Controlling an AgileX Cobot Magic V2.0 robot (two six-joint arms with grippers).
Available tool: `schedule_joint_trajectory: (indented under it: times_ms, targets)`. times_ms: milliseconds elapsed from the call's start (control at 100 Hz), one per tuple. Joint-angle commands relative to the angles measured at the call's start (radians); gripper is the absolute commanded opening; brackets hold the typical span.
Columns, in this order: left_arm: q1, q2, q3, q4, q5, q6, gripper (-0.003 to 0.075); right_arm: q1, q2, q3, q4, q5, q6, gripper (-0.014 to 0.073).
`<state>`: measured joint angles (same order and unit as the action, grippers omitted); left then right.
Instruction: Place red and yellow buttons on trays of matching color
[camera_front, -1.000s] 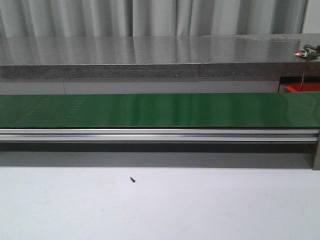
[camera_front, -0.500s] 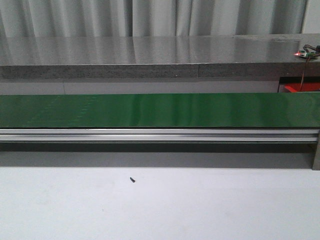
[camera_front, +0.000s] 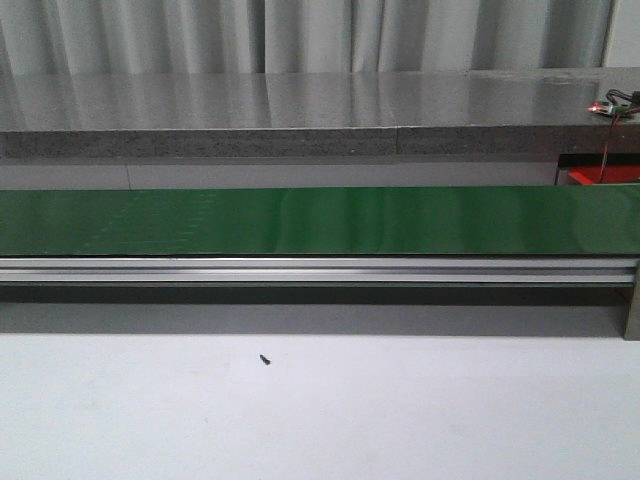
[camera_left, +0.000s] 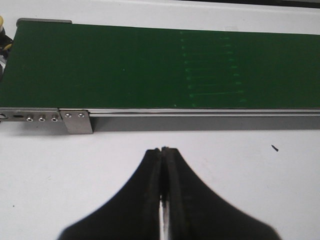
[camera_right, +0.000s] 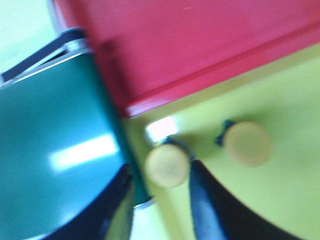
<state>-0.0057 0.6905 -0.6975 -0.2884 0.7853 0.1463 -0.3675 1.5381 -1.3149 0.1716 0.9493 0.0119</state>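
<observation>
Round yellow button (camera_right: 167, 165) sits between the parted right end effector (camera_right: 161, 187) over the flat yellow tray (camera_right: 280, 100); it may roll off the edge nearby.

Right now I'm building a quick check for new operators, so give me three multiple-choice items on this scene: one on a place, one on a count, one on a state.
1. Where do the yellow buttons lie?
A. on the green belt
B. on the yellow tray
C. on the red tray

2. How many yellow buttons show in the right wrist view?
A. one
B. two
C. four

3. How does the left gripper stand?
A. shut, holding nothing
B. wide open
C. shut on a button

Key: 1 B, as both buttons rest on the yellow tray beside the red tray. 2 B, as one yellow button sits between the right gripper fingers and another yellow button lies apart from it. 3 A, as the left gripper has its fingers pressed together over the bare table in front of the green belt.
</observation>
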Motion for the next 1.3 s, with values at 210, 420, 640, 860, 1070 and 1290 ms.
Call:
schedule_joint_trajectory:
  times_ms: [210,420,640,860,1070,1290]
  targets:
    - [-0.005,-0.003,-0.026,-0.022,-0.065,-0.001,-0.0020,0.227,-0.125,-0.020,-0.014,0.024,-0.004,-0.0036]
    - [-0.005,-0.003,-0.026,-0.022,-0.072,-0.032,-0.0020,0.340,-0.199,-0.018,-0.036,0.048,-0.004,-0.0076]
    - [0.052,-0.003,-0.048,0.105,-0.091,-0.170,-0.0020,0.396,-0.310,0.054,-0.036,0.049,-0.004,-0.0076]
    - [0.217,0.024,-0.102,0.193,-0.083,-0.215,-0.0020,0.402,-0.410,0.143,-0.036,0.047,-0.012,-0.0076]
    - [0.314,0.169,-0.208,0.233,-0.043,-0.215,-0.0019,0.402,-0.473,0.170,-0.036,0.039,-0.012,-0.0076]
    - [0.364,0.393,-0.349,0.213,0.020,-0.213,-0.0015,0.402,-0.482,0.170,-0.036,0.039,-0.012,-0.0076]
